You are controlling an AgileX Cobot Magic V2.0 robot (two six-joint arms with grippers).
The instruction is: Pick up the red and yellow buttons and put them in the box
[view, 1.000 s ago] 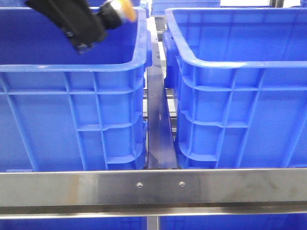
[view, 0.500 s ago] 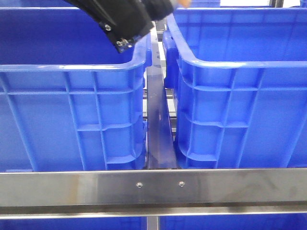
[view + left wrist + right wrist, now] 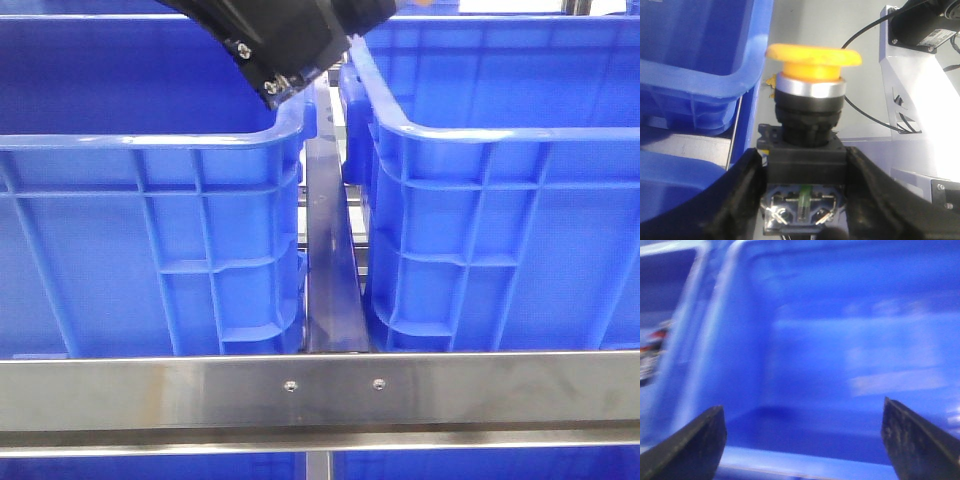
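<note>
Rightward since earlier, my left gripper (image 3: 802, 200) carries the yellow button (image 3: 810, 100), fingers clamped on its rigid black base; right gripper (image 3: 802, 440) gapes, empty.

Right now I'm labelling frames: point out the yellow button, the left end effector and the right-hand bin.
yellow button (image 3: 812, 56), left wrist view, cap.
left end effector (image 3: 805, 162), left wrist view, between fingertips.
right-hand bin (image 3: 500, 135), front view, rim.

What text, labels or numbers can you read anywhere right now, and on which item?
None readable.
White label on the black unit by the white frame: print too small.
Yellow push button in the left pincer: no marking shows.
Blue crates: no lettering visible.
</note>
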